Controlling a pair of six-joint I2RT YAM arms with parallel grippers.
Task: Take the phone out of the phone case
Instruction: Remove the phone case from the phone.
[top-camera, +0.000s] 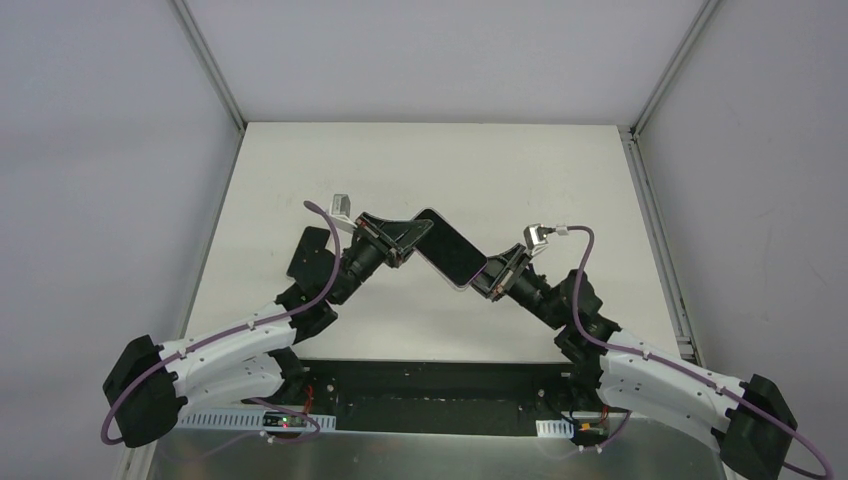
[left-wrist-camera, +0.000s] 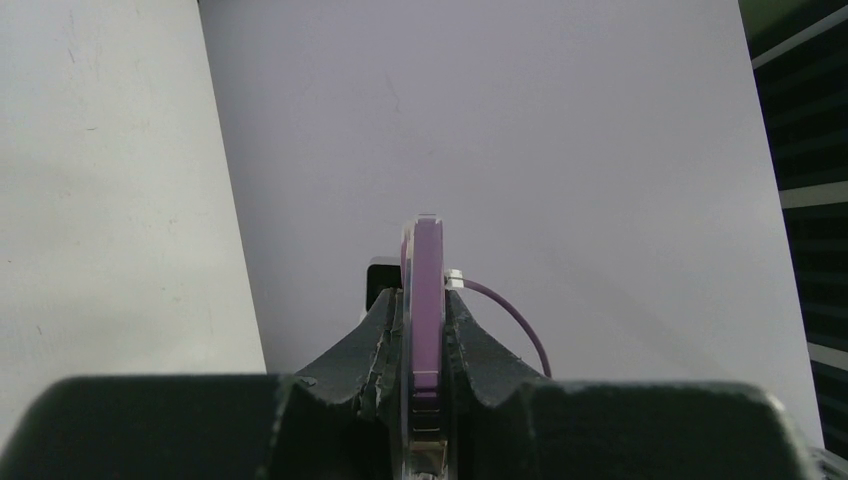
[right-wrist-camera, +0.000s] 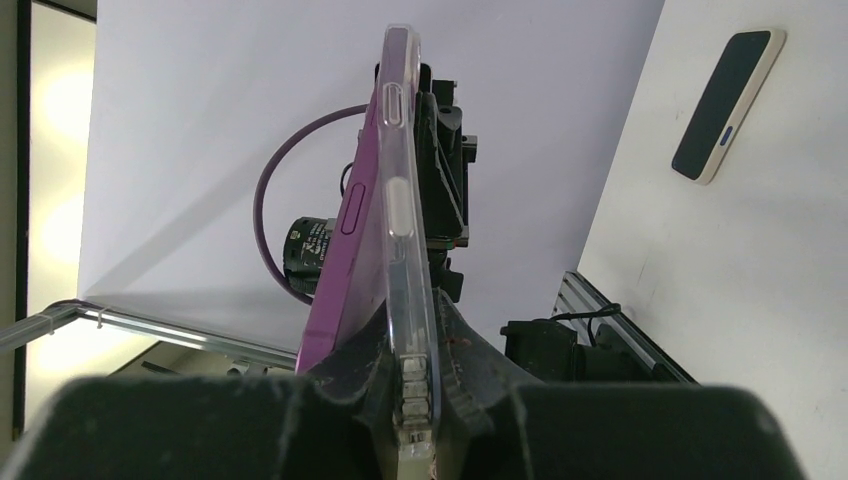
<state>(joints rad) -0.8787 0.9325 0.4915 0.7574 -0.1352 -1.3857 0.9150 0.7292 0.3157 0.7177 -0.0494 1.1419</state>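
A purple phone (top-camera: 450, 252) in a clear phone case hangs tilted above the table, held between both arms. My left gripper (top-camera: 405, 240) is shut on its upper left end. In the left wrist view the purple edge (left-wrist-camera: 427, 290) stands upright between the fingers of that gripper (left-wrist-camera: 425, 300). My right gripper (top-camera: 490, 275) grips the lower right end. In the right wrist view the jaws of the right gripper (right-wrist-camera: 415, 335) are shut on the clear case (right-wrist-camera: 400, 200) alone. There the phone (right-wrist-camera: 345, 260) has come away from the case and passes outside the left finger.
A second dark phone (right-wrist-camera: 728, 105) with a cream rim lies flat on the white table (top-camera: 430, 160). Aluminium rails (top-camera: 655, 230) and grey walls bound the table. A black panel (top-camera: 440, 395) sits between the arm bases.
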